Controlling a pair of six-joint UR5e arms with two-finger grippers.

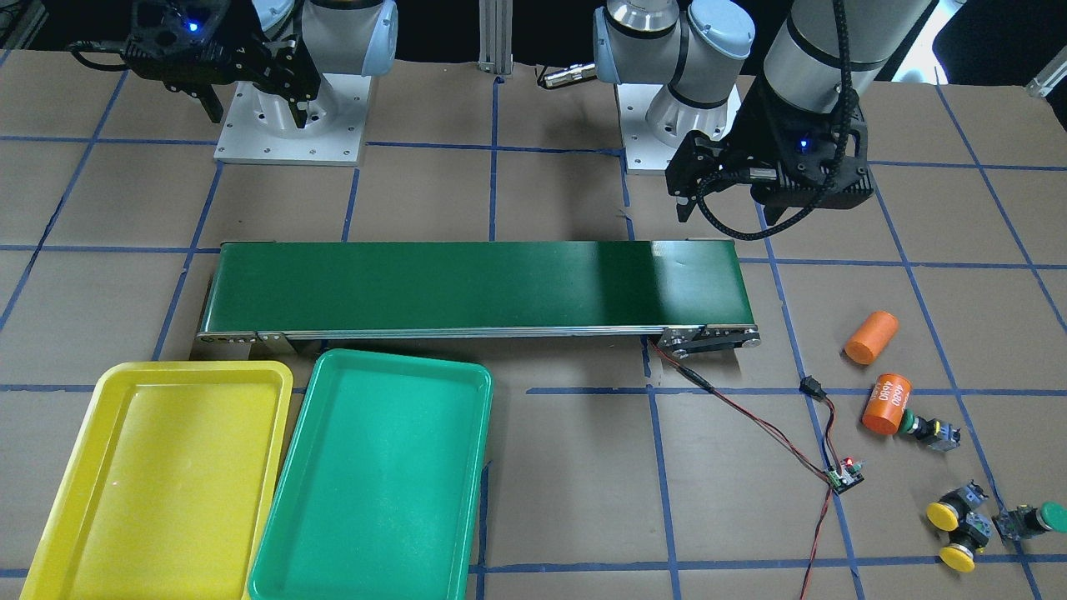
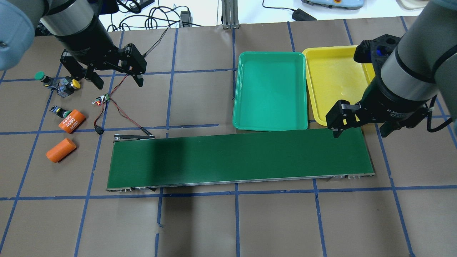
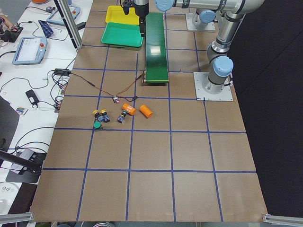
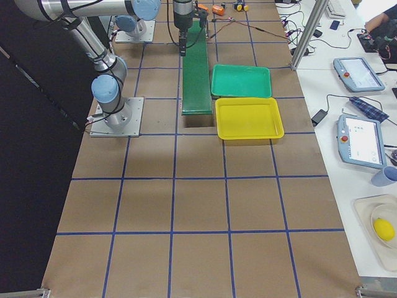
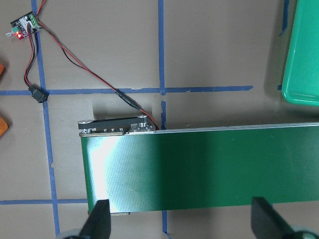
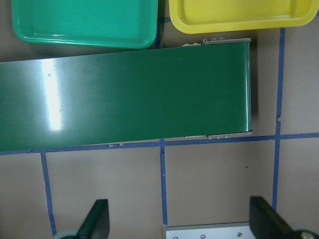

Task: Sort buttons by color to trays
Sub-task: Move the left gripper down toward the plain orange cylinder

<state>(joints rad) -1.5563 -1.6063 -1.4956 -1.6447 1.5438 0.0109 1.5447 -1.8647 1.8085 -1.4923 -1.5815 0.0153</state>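
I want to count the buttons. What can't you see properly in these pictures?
- Overhead view: the left claw and its arm cover some buttons; only one yellow cap shows.
- Left wrist view: no buttons in frame; the orange cylinders are cut by the left edge.
- Right side view: buttons too small to count.

Bright, even light; white glare, soft shadow on the conveyor belt (image 6: 124,94); perhaps slight blur.

Trays (image 2: 270,92) lie together beyond the belt (image 2: 239,157), buttons (image 2: 74,84) off its left end.
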